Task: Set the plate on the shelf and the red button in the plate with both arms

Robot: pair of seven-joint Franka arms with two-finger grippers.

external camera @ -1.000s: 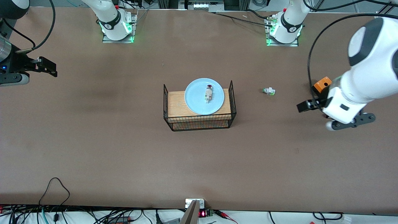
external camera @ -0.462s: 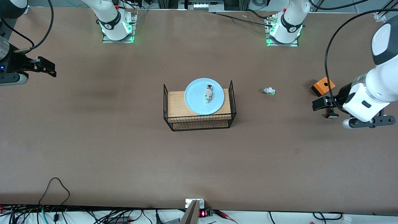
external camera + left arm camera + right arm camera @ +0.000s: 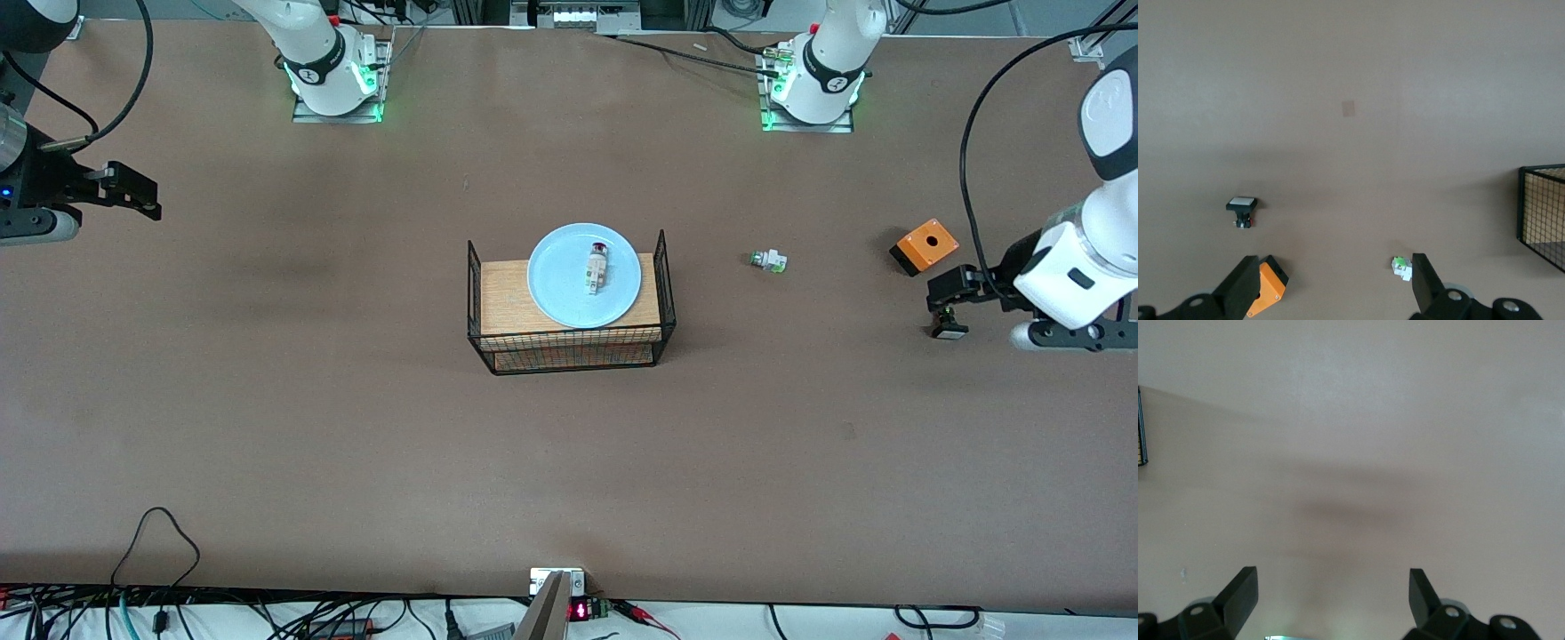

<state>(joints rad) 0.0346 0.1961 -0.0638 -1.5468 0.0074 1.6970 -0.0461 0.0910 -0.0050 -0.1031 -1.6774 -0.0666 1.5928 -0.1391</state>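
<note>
The light-blue plate (image 3: pixel 569 289) rests on the wooden top of a black wire rack (image 3: pixel 569 356) at mid-table. On the plate lies the red button (image 3: pixel 597 265), a small white body with a dark red cap. My left gripper (image 3: pixel 944 298) hangs open and empty at the left arm's end of the table, over the spot beside a black button (image 3: pixel 948 325). In the left wrist view that gripper (image 3: pixel 1333 267) holds nothing. My right gripper (image 3: pixel 147 197) waits open at the right arm's end, well away from the rack; between its fingers the right gripper (image 3: pixel 1331 579) shows only bare table.
An orange box (image 3: pixel 925 244) stands beside the left gripper. A white piece with a green cap (image 3: pixel 768 260) lies between rack and box. The left wrist view shows the orange box (image 3: pixel 1268 290), green-capped piece (image 3: pixel 1402 267), black button (image 3: pixel 1242 211) and rack corner (image 3: pixel 1541 213).
My left arm has drawn back toward its end of the table, away from the rack, uncovering the orange box and the black button. The right arm has hardly moved.
</note>
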